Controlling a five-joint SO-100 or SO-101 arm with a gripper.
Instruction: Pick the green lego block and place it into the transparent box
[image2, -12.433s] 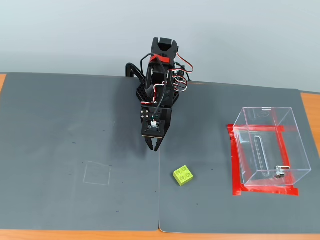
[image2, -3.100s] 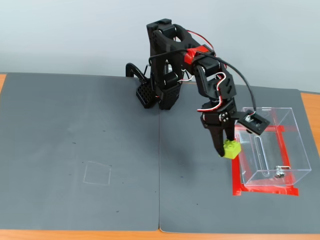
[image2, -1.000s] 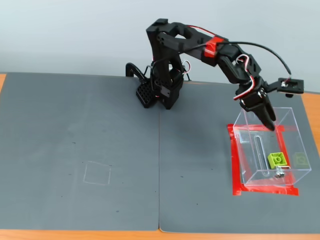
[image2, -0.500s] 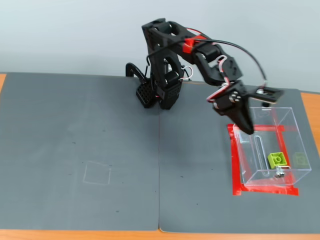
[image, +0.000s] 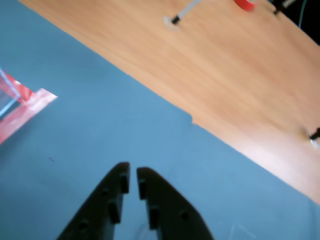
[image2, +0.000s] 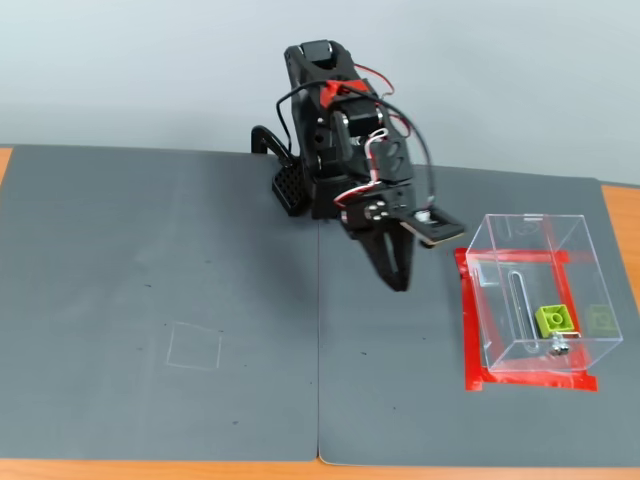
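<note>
Chalk square: a faint outline on the left half of the grey mat, with nothing on it.
Arm: folded near its base at the back of the mat, its gripper a short way left of the box.
Tool: points down over the mat between base and box. In the wrist view the tool has its two dark fingers nearly together, only a thin slit between the tips, and nothing held.
Transparent box: stands at the right of the mat inside a red tape frame, open at the top.
Green lego block: lies inside the box on its floor, near the front, hollow underside up, just beside the small metal piece. A paler green patch on the right wall looks like a reflection.
Handling: the brick should be light, rigid and smooth-sided; flat opposite side faces would be the place to pinch. The box looks thin-walled and easy to nudge.
Progress: placement looks done.
Wrist view only: the edge of the wooden table beyond the mat, and a corner of the tape; no block.
Fixed view only: the block, the whole box and the arm's pose.
</note>
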